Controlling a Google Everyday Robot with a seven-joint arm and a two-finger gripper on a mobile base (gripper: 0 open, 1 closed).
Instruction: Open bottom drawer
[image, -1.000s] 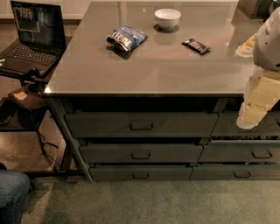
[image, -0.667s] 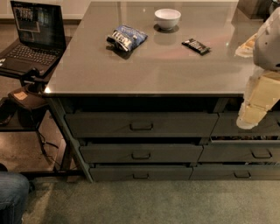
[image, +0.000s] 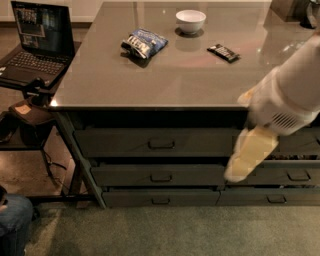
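Note:
The bottom drawer (image: 130, 197) is the lowest, low-fronted one of three wide dark grey-green drawers in the left stack, with a small dark loop handle (image: 160, 201) at its centre. Its front sits flush with the fronts above it. My gripper (image: 240, 167), pale yellow on a white arm (image: 290, 95), hangs in front of the seam between the two drawer stacks. It is still higher than the table top, above and to the right of the bottom drawer's handle and not touching it.
On the table top (image: 100, 75) lie a blue snack bag (image: 144, 43), a white bowl (image: 190, 20) and a dark bar (image: 223, 52). A similar low drawer (image: 280, 197) sits in the right stack. A laptop (image: 35, 40) stands on a side stand at left. A person's knee (image: 12, 222) shows at bottom left.
My arm and gripper have swung left and a little down, from the right edge of the view to the seam between the drawer stacks. The drawers have not moved.

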